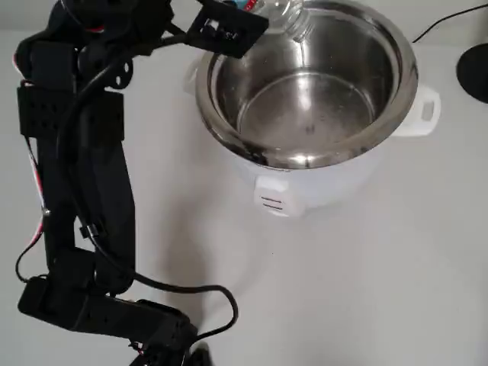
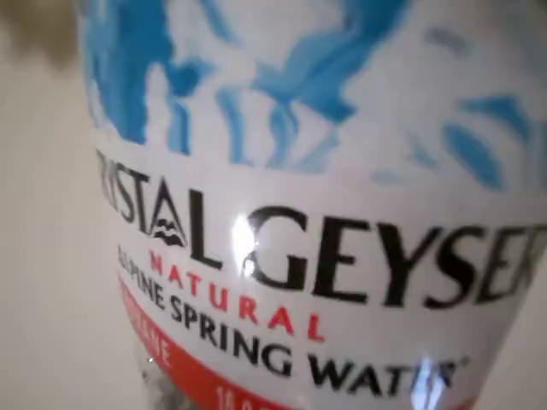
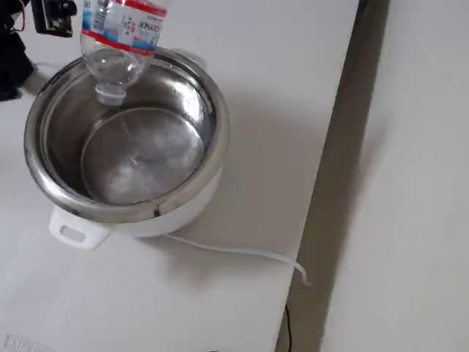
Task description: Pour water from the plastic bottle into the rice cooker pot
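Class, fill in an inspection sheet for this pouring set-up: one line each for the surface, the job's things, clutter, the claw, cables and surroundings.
Surface: white table, bare around the cooker.
Job's things: plastic bottle upended, neck down over the rice cooker pot, inside its rim; label faces the wrist view. Pot sits in the white cooker body. Water: cannot tell whether any is flowing or pooled.
Clutter: nothing seen.
Claw: claw at the bottle's body by the pot's rim; fingers hidden, so its hold cannot be confirmed.
Cables: black cable looping off the arm; white cord trailing from the cooker to the table edge.
Surroundings: dark round object at the overhead view's right edge; pale floor beside the table.
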Tool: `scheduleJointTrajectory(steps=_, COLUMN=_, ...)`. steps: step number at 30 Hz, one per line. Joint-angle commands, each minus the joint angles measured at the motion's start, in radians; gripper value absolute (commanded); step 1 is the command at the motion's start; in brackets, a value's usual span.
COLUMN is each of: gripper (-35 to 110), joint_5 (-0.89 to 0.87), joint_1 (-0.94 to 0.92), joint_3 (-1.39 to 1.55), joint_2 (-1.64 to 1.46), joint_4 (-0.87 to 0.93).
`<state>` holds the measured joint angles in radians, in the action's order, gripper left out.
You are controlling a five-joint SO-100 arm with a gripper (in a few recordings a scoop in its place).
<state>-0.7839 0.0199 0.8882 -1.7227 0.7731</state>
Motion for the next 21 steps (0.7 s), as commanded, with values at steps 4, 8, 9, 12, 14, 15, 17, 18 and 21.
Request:
scheduleJointTrajectory(steps=4, gripper=8, joint_5=-0.008, joint_1=-0.012, joint_3=-0.074, joint_2=-0.006, joint_4=0.005)
scheduleJointTrajectory(steps=8, gripper=8, joint_5=-0.008, joint_1=-0.017, joint_3=-0.074, joint_2=-0.003, joint_4=0.006)
scheduleJointTrajectory(steps=9, gripper=8, joint_5=-0.008, joint_1=-0.018, joint_3=-0.074, joint_2=-0.003, joint_4=0.008)
scheduleJointTrajectory(steps=12, gripper=8, joint_5=-0.005, joint_1=-0.018, joint_3=-0.069, joint_2=-0.003, joint_4=0.014)
scheduleJointTrajectory(steps=14, gripper=8, joint_5=-0.003, joint_1=-0.023, joint_3=-0.069, joint_2=-0.002, joint_4=0.021)
scheduleJointTrajectory(steps=15, gripper=8, joint_5=-0.002, joint_1=-0.026, joint_3=-0.069, joint_2=0.000, joint_4=0.023)
scheduleJointTrajectory(steps=17, gripper=8, joint_5=0.003, joint_1=-0.037, joint_3=-0.071, joint_2=0.003, joint_4=0.023)
scheduleJointTrajectory(steps=18, gripper=8, joint_5=0.012, joint_1=-0.041, joint_3=-0.072, joint_2=0.005, joint_4=0.023)
scheduleJointTrajectory(steps=21, gripper=8, joint_5=0.066, joint_1=-0.043, joint_3=-0.074, joint_2=0.000, joint_4=0.014)
